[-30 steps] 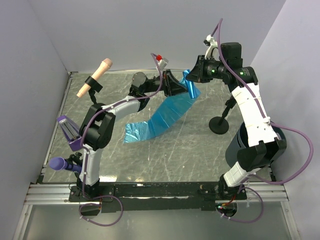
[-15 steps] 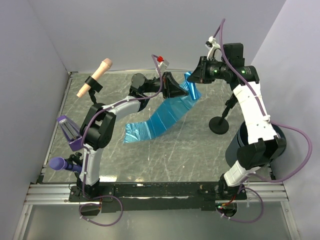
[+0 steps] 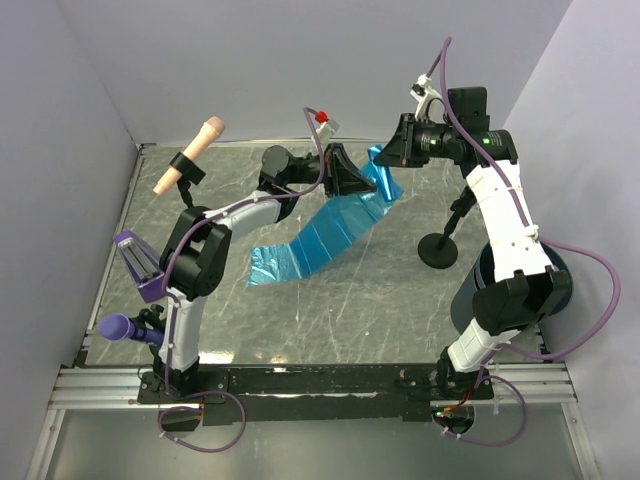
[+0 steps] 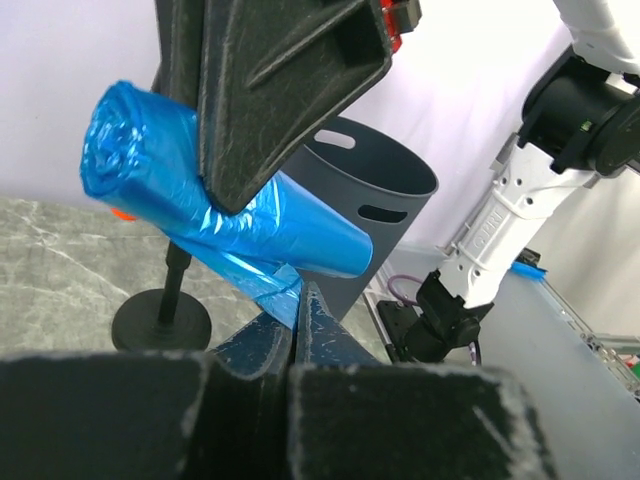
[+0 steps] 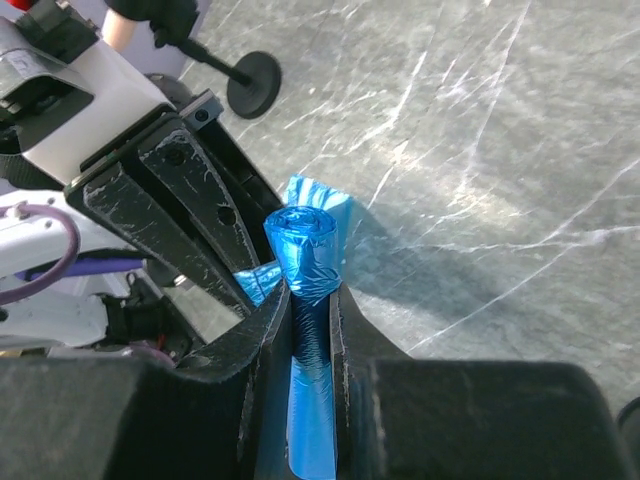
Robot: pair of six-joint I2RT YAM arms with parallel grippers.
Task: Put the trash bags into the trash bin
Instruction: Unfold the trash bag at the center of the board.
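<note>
A long blue trash bag sheet (image 3: 315, 240) hangs from a tight blue roll (image 3: 383, 178) down to the table. My right gripper (image 3: 388, 160) is shut on the roll (image 5: 304, 250), held above the far table. My left gripper (image 3: 350, 180) is shut on the film's edge (image 4: 270, 285) just below the roll (image 4: 190, 185), its fingers (image 5: 175, 205) right beside the right gripper's. The dark trash bin (image 4: 375, 215) stands at the right near side (image 3: 462, 308), mostly hidden by my right arm.
A microphone stand with a flat black round base (image 3: 437, 250) stands between the bags and the bin. A beige microphone (image 3: 190, 155) is at the back left, and a purple microphone (image 3: 122, 327) and a purple-grey holder (image 3: 136, 262) are at the left edge. Walls close three sides.
My right gripper has barely moved. My left gripper has shut on the film's edge and barely moved.
</note>
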